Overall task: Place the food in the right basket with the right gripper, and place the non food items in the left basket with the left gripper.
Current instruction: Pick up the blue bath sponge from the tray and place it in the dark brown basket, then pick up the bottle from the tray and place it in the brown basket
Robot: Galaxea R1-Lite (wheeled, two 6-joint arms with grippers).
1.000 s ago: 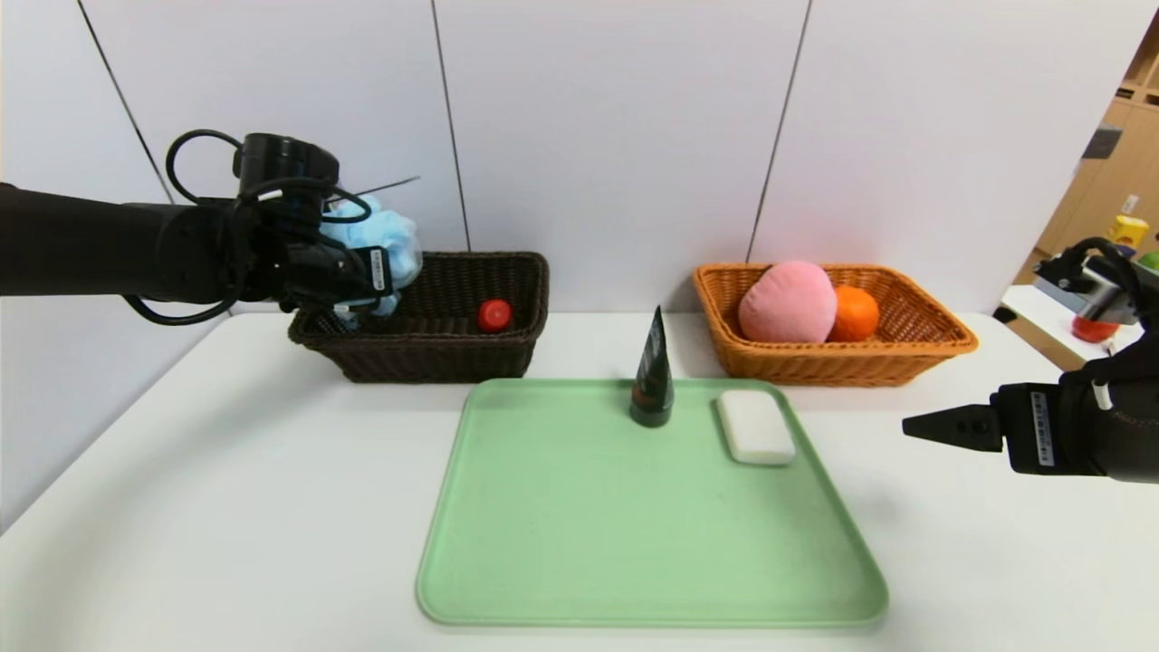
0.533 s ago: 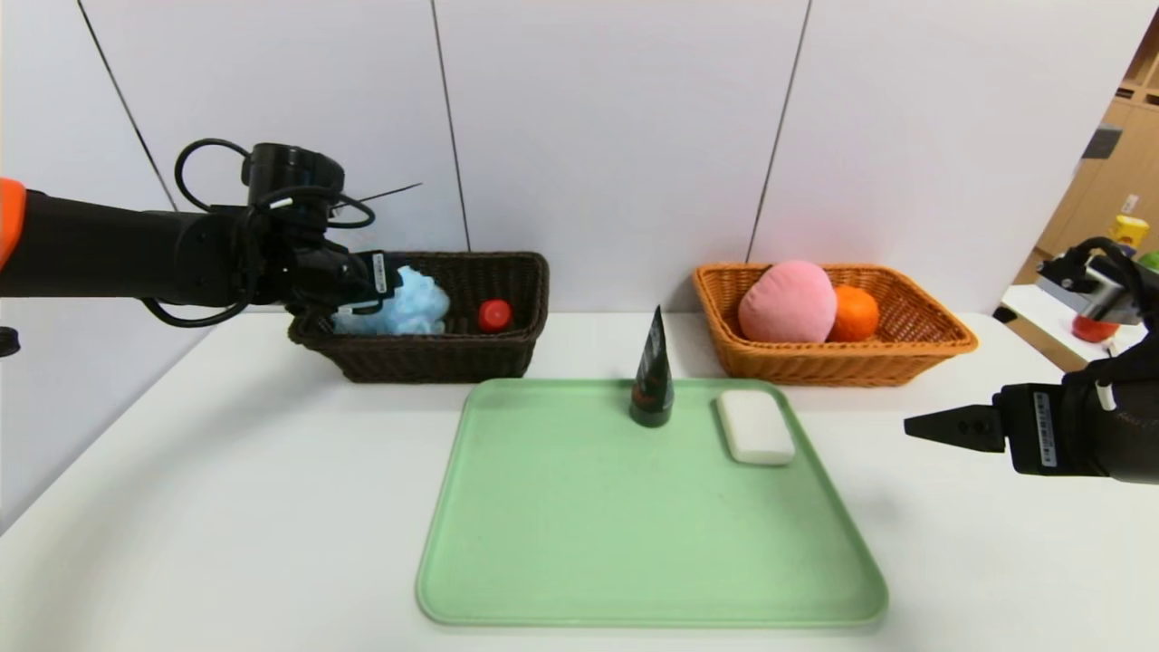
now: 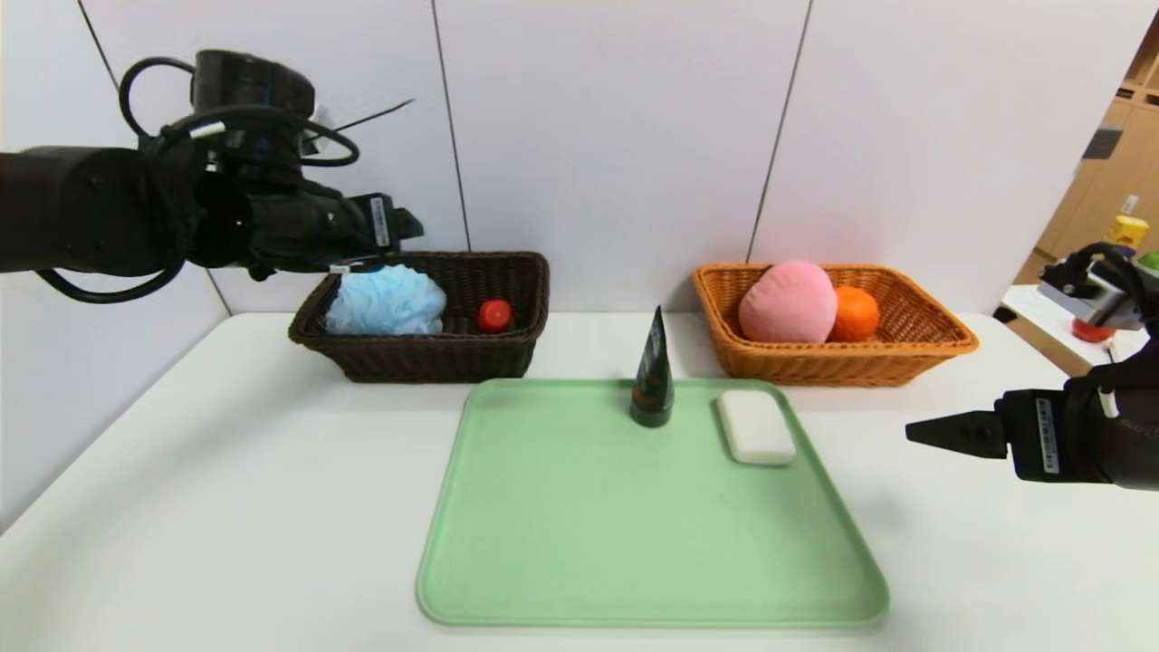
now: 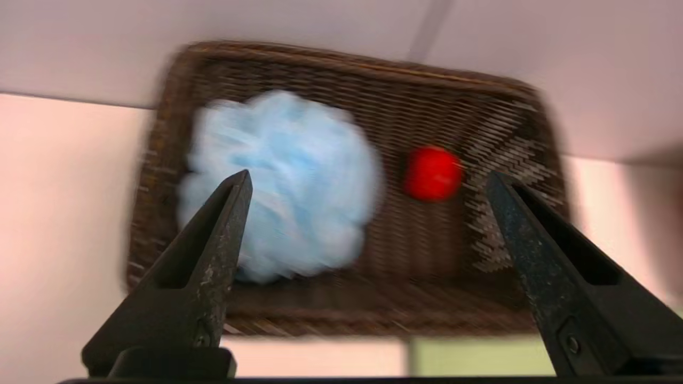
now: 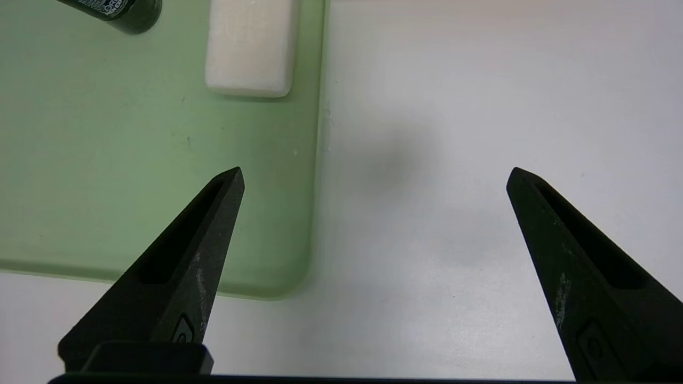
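Note:
The light-blue bath puff [image 3: 387, 302] and the small red ball [image 3: 494, 314] lie in the dark brown basket [image 3: 435, 358]; both show in the left wrist view, puff [image 4: 283, 181], ball [image 4: 432, 173]. My left gripper [image 3: 407, 225] hovers open and empty above that basket's left end. The dark tapered tube [image 3: 652, 371] stands on the green tray [image 3: 634, 543], the white soap bar [image 3: 755, 426] beside it. The pink peach [image 3: 786, 302] and orange fruit [image 3: 855, 312] sit in the light orange basket [image 3: 833, 362]. My right gripper [image 3: 914, 432] is open, low over the table right of the tray.
The white table runs to a wall close behind both baskets. A side table with small coloured things [image 3: 1096, 330] stands at the far right. In the right wrist view the tray's corner [image 5: 288, 277] lies just beside the gripper.
My left gripper let the blue puff drop into the dark basket, then rose up and back with its jaws open. The right arm barely moved.

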